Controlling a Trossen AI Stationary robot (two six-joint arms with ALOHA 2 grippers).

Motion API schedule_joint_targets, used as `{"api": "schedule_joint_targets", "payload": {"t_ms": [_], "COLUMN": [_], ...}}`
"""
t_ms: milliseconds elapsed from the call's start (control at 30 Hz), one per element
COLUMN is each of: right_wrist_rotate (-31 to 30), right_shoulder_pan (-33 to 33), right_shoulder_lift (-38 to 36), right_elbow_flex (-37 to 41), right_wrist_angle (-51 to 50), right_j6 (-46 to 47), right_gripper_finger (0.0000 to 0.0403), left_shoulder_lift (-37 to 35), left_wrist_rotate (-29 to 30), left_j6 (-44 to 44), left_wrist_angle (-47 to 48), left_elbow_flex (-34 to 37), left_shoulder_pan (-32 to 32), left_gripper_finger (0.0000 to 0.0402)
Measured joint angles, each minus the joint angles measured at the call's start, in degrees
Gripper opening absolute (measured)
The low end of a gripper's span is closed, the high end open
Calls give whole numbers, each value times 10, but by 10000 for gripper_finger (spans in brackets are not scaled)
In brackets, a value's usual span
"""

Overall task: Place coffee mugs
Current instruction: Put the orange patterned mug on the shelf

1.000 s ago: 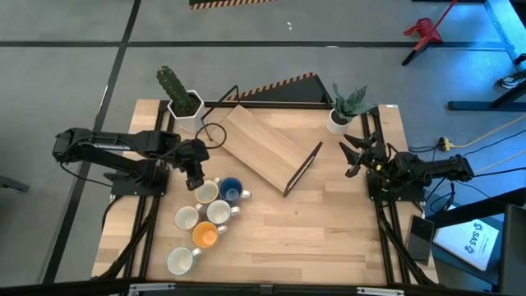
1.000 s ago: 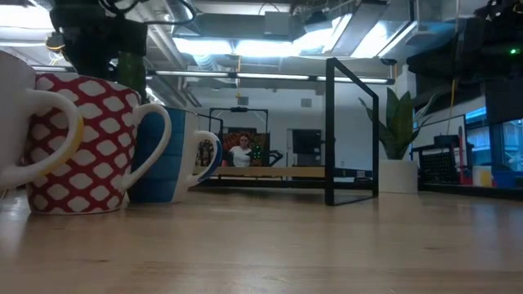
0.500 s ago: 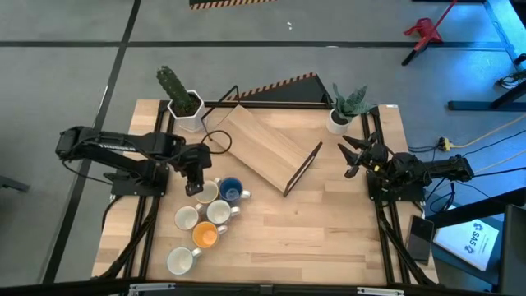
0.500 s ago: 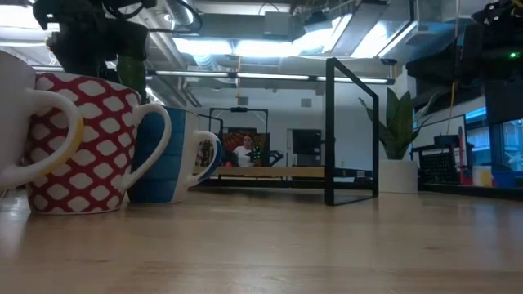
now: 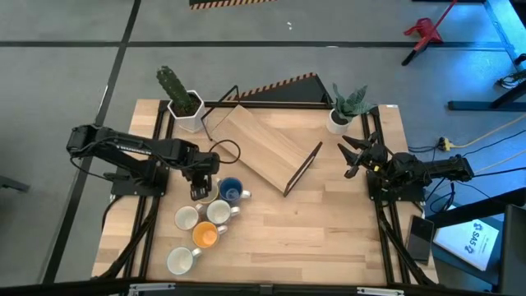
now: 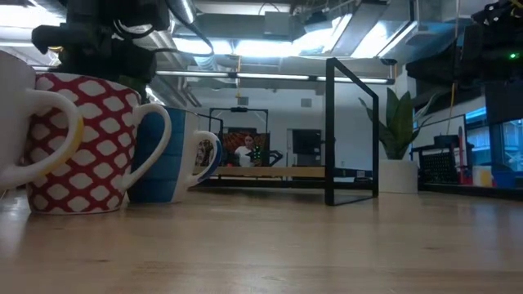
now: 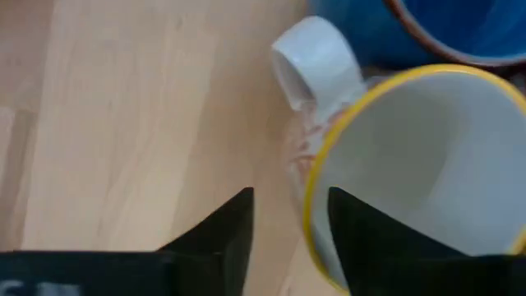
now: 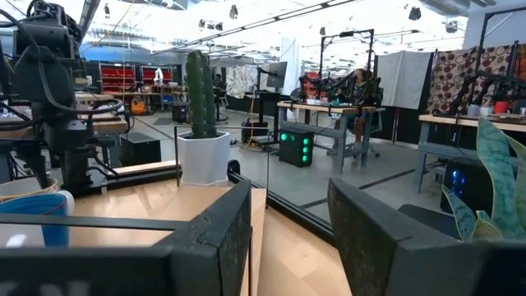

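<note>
Several mugs stand in a cluster at the table's left: a red-and-white patterned mug with a yellow rim [image 7: 411, 164], a blue mug [image 5: 231, 191], two cream mugs [image 5: 186, 218] [image 5: 218, 211], an orange-inside mug [image 5: 205, 236] and a white mug [image 5: 179, 261]. My left gripper [image 5: 200, 187] is open and points down over the yellow-rimmed mug [image 6: 78, 143]. One finger [image 7: 230, 230] stands outside the mug's wall and the other finger [image 7: 362, 230] inside it, to the side of the handle [image 7: 316, 62]. My right gripper [image 5: 353, 156] is open and empty at the table's right edge.
A wooden shelf board with a black wire frame [image 5: 271, 152] lies tilted at the table's far middle. A cactus pot [image 5: 182, 103] stands at the far left and a leafy plant pot [image 5: 341, 115] at the far right. Bare wood lies at the near middle and right.
My left gripper has gone toward the table's near edge and a little right, from beside the mug cluster to over the yellow-rimmed mug. The mugs have stayed in place.
</note>
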State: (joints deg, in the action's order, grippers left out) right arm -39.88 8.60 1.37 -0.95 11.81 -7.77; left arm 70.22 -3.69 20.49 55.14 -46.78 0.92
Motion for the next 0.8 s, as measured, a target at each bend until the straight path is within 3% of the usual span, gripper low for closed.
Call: {"api": "schedule_joint_targets", "payload": {"t_ms": [133,200,800], "right_wrist_rotate": [0,0,0], "right_shoulder_pan": [0,0,0], "right_shoulder_lift": [0,0,0], "right_elbow_flex": [0,0,0], "right_wrist_angle": [0,0,-18], "right_j6": [0,0,0], "right_gripper_finger": [150,150,150], "left_shoulder_lift": [0,-1,-50], "left_wrist_rotate": [14,19,59], "left_j6": [9,21,130], "left_wrist_angle": [0,1,45], "left_elbow_flex": [0,0,1], "left_shoulder_pan": [0,-1,-30], "left_gripper_finger": [42,17,14]}}
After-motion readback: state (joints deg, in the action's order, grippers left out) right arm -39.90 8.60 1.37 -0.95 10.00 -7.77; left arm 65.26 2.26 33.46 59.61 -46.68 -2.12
